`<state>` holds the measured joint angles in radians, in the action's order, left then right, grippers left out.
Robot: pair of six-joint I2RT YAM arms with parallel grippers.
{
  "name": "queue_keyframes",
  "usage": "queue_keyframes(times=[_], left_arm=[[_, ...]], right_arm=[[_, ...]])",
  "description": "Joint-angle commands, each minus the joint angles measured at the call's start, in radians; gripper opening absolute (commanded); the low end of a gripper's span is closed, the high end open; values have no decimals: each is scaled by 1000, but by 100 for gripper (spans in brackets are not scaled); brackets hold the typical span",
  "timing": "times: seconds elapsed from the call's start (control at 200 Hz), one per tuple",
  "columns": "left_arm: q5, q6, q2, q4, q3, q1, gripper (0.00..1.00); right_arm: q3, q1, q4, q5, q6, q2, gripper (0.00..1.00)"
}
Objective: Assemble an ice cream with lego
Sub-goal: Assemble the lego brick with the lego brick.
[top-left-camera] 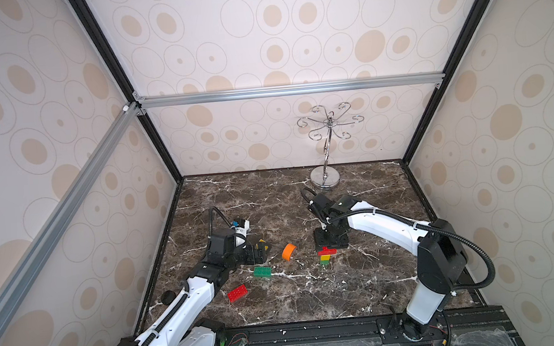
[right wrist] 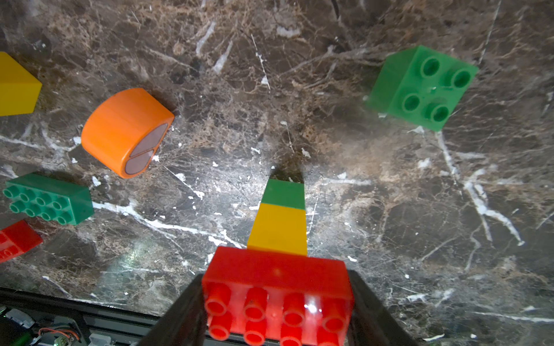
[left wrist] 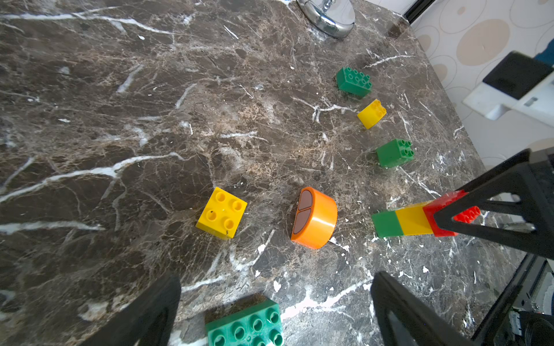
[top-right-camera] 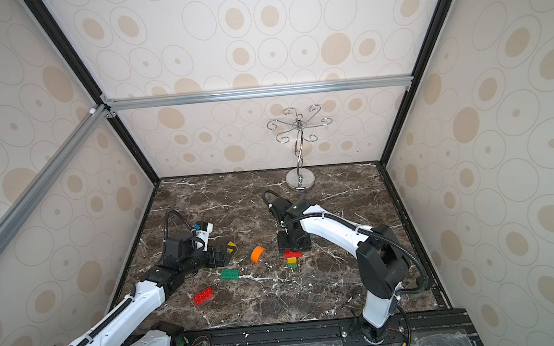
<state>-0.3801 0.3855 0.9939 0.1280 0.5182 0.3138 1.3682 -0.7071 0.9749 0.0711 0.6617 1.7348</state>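
Spreading under everything, the bench [top-left-camera: 362, 285] is a glossy, dark brown marble-patterned slab, veined white and flecked with pale chips. At its far edge stands a silver hooked stand [top-left-camera: 325, 176], polished metal on a round foot, well apart from the work.

The right hand [right wrist: 276, 287] is pinching the red oblong brick [right wrist: 275, 266], one finger on each short end. That brick caps the stack [left wrist: 401, 221], which stands upright near the middle of the bench: a green square block lowest, a yellow one above it, the red on top (whether the green foot rests on the bench or hangs just off it, I cannot tell).

The left hand [left wrist: 274, 283] is spread wide and empty, low over the bench. A green oblong brick [left wrist: 245, 326] lies studs up beneath it, behind the fingertips. A second red brick [top-left-camera: 237, 293] lies nearer the front edge.

The orange domed piece [left wrist: 317, 218] probably decides the coming move. It lies ahead of the left hand's fingers, between that hand and the stack, near the stack. With the right hand occupied, the left looks like the free and nearer one. The dome is smooth and glossy with no studs showing, and it is tipped on its side with a flat brown-patched face turned sideways, so it would likely need righting before it seats.

A yellow square brick [left wrist: 221, 212] sits studs up near the dome, and a green square brick [right wrist: 422, 87] lies on the stack's other side. Both are hard, chunky moulded plastic with round hollow studs.
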Motion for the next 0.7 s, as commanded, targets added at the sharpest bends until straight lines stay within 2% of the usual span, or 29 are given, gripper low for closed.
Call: queue_keyframes(times=[0.0,0.205,0.695], left_arm=[[-1,1,-4,-9,8,-5,100],[-3,0,0,-10,9,-6,100],[-2,-2,-9,-8,9,-6,100]], right_arm=[[-66,-20,-24,25,28,61,49],[-55,-22,-27,52,36,60,49],[-40,-23,56,-25,1,137,49]])
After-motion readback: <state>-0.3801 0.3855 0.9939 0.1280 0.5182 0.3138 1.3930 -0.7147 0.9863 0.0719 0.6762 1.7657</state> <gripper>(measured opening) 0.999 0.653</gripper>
